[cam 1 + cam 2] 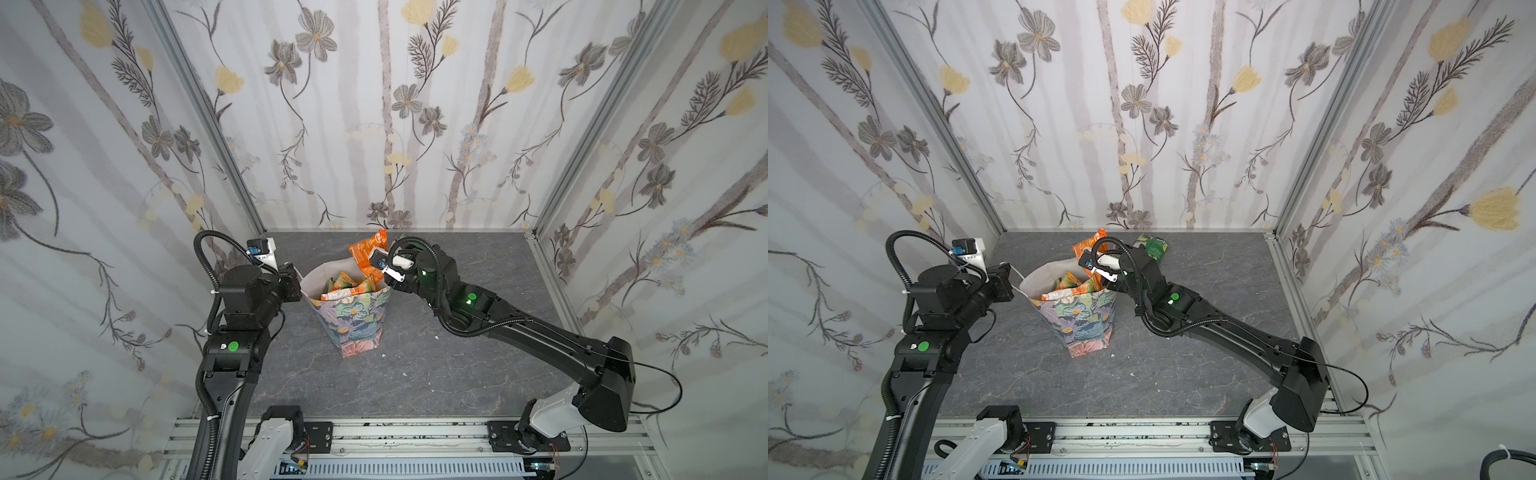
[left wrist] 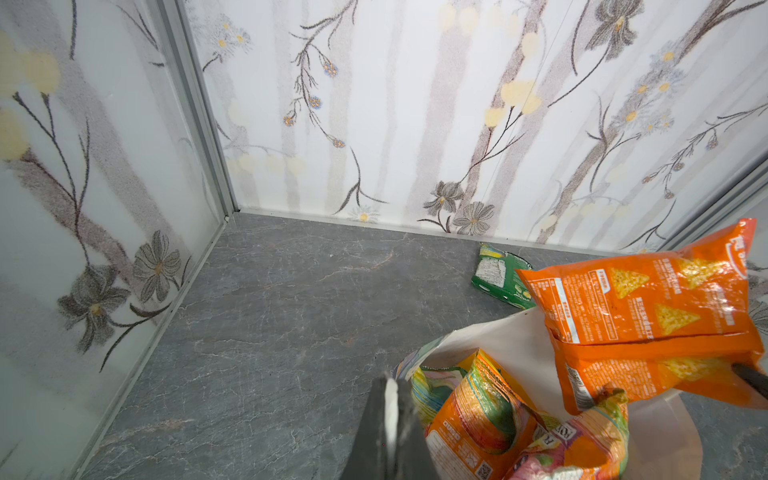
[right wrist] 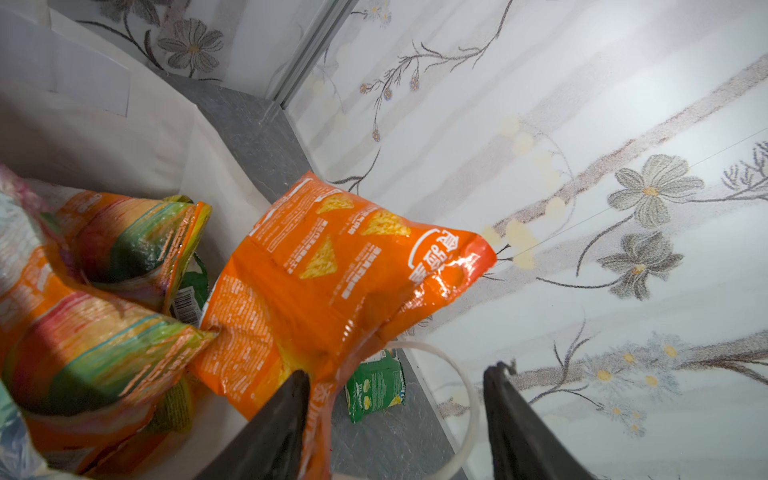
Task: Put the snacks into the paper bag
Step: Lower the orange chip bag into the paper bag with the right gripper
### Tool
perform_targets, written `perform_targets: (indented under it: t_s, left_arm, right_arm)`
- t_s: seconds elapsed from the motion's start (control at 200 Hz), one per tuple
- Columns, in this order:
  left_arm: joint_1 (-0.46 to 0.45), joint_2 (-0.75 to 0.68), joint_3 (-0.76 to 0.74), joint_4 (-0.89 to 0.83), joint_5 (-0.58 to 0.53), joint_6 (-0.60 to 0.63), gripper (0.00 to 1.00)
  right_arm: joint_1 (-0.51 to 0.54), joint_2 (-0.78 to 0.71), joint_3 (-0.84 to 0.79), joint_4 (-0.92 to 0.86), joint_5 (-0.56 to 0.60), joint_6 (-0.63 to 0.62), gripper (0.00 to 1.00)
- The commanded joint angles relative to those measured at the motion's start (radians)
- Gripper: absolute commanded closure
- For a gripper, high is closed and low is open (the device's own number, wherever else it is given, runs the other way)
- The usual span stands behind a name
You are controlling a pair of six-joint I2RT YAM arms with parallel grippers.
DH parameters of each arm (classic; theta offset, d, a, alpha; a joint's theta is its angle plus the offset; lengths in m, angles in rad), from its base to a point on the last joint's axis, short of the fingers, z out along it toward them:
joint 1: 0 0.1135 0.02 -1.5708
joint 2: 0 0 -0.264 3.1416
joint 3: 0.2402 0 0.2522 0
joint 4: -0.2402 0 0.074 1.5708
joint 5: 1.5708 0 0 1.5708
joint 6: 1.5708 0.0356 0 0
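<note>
The floral paper bag (image 1: 357, 324) (image 1: 1088, 324) stands upright mid-table with several striped orange snacks (image 1: 349, 286) (image 3: 104, 324) inside. An orange chip packet (image 1: 368, 251) (image 2: 648, 316) (image 3: 332, 270) tilts over the bag's far rim, partly inside. My right gripper (image 1: 380, 266) (image 3: 401, 370) is open beside it; one finger touches the packet's lower corner, and the bag's white cord handle (image 3: 469, 399) loops between the jaws. My left gripper (image 1: 297, 282) (image 2: 390, 386) is shut on the bag's white left cord handle. A green snack packet (image 1: 1152, 245) (image 2: 498, 276) lies on the table behind the bag.
Grey stone-look tabletop (image 1: 415, 374) enclosed by floral-papered walls on three sides, with aluminium corner posts. The aluminium rail (image 1: 415, 436) carrying both arm bases runs along the front edge. Small white specks lie on the table in front of the bag.
</note>
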Motion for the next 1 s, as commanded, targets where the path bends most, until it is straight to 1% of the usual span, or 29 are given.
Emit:
perform_targets:
  t_s: [0.0,0.095,0.155,0.2,0.315,0.375,0.48,0.524,0.619,0.729,0.799,0.859,0.919,0.999]
  left_arm:
    - [0.002,0.0,-0.002,0.074,-0.01,0.009,1.0]
    - [0.002,-0.004,0.0,0.071,-0.013,0.009,1.0]
    - [0.002,-0.008,-0.001,0.072,-0.016,0.01,1.0]
    - [0.001,-0.009,-0.003,0.073,-0.018,0.009,1.0]
    - [0.002,-0.011,-0.003,0.073,-0.006,0.007,1.0]
    - [0.001,-0.009,0.001,0.073,-0.002,0.006,1.0]
    - [0.001,-0.01,0.01,0.068,-0.004,0.008,1.0]
    - [0.001,-0.011,0.013,0.068,-0.006,0.009,1.0]
    - [0.0,-0.011,0.018,0.063,-0.004,0.009,1.0]
    - [0.002,-0.013,0.023,0.06,-0.001,0.007,1.0]
    - [0.001,-0.014,0.024,0.057,-0.004,0.006,1.0]
    - [0.002,-0.016,0.023,0.057,-0.007,0.008,1.0]
    - [0.002,-0.014,0.021,0.056,-0.01,0.009,1.0]
    - [0.002,-0.012,0.02,0.057,-0.009,0.01,1.0]
  right_arm:
    - [-0.006,-0.028,0.054,-0.013,-0.15,0.113,0.31]
    - [-0.021,-0.033,0.118,-0.099,-0.294,0.202,0.3]
    - [-0.028,-0.032,0.151,-0.149,-0.378,0.225,0.31]
    - [-0.03,-0.031,0.167,-0.17,-0.397,0.241,0.31]
    - [-0.038,-0.005,0.223,-0.241,-0.396,0.271,0.29]
    - [-0.038,0.027,0.279,-0.315,-0.429,0.271,0.29]
    - [-0.034,0.081,0.363,-0.46,-0.519,0.264,0.27]
    - [-0.033,0.135,0.396,-0.504,-0.532,0.267,0.27]
    - [-0.026,0.197,0.457,-0.569,-0.477,0.273,0.24]
    - [-0.012,0.252,0.492,-0.577,-0.345,0.285,0.25]
    - [-0.006,0.279,0.512,-0.578,-0.255,0.298,0.27]
    - [-0.004,0.294,0.522,-0.577,-0.21,0.303,0.31]
    - [-0.003,0.298,0.527,-0.577,-0.194,0.304,0.38]
    - [-0.003,0.296,0.532,-0.578,-0.191,0.299,0.5]
